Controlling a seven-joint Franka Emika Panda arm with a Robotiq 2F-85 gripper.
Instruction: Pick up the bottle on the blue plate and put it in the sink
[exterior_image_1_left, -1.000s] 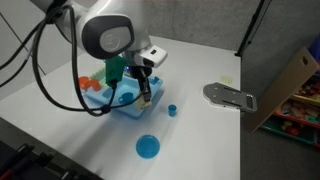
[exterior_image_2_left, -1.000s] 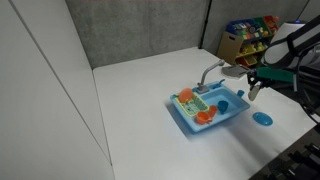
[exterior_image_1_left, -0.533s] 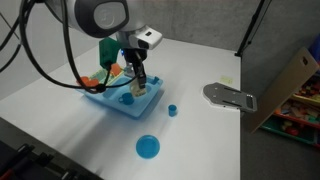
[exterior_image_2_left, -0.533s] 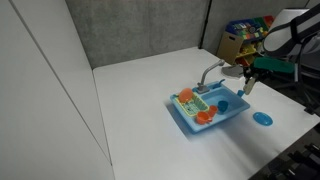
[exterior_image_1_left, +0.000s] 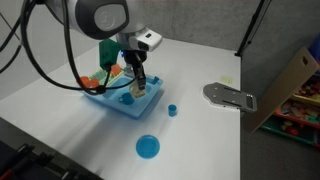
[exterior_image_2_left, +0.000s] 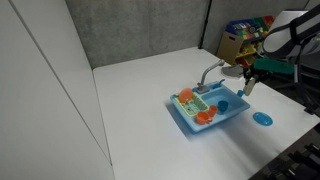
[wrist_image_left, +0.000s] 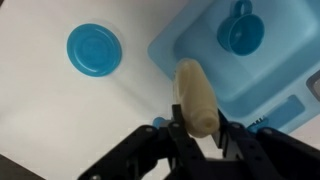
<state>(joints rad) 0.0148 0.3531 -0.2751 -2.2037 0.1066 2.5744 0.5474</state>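
Observation:
My gripper (wrist_image_left: 200, 135) is shut on the cream-beige bottle (wrist_image_left: 196, 92), which sticks out lengthwise from the jaws. The bottle hangs over the near edge of the light-blue sink (wrist_image_left: 275, 75). The empty blue plate (wrist_image_left: 94, 49) lies on the white table beside the sink. In both exterior views the gripper (exterior_image_1_left: 137, 86) (exterior_image_2_left: 247, 84) hovers at the sink's (exterior_image_1_left: 112, 100) (exterior_image_2_left: 210, 112) end with the bottle (exterior_image_1_left: 139, 91) at its tip. The plate (exterior_image_1_left: 147, 147) (exterior_image_2_left: 262, 118) sits apart from the sink. The grey faucet (exterior_image_2_left: 212, 72) stands at the sink's far side.
A blue cup (wrist_image_left: 241, 32) lies in the sink basin. A tiny blue cup (exterior_image_1_left: 172, 110) stands on the table beside the sink. The orange and green rack (exterior_image_2_left: 190, 104) fills one sink end. A grey metal piece (exterior_image_1_left: 230, 96) and a cardboard box (exterior_image_1_left: 290, 85) are off to the side.
A second ago the gripper with the bottle was beside the sink's end; it moved a little over the sink's edge. Over the last half second the gripper has moved only slightly.

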